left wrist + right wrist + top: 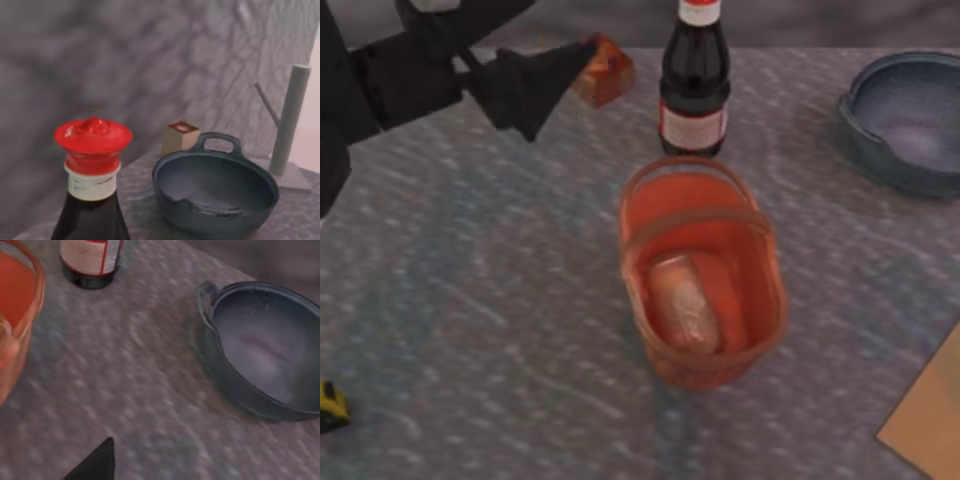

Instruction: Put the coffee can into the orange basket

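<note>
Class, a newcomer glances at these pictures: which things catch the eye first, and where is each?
The orange basket at the table's middle, with the coffee can lying inside it. Behind it stands the dark bottle with its red cap; the left gripper hangs at the far left by a small orange-brown block.

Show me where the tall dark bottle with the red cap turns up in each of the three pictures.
Top view: the bottle stands at the far edge, just behind the orange basket.
Left wrist view: close to the camera, its red cap and neck fill the near corner.
Right wrist view: only its lower body and label show at the picture's edge.
Shared landmark: the blue-grey bowl appears in all three.
</note>
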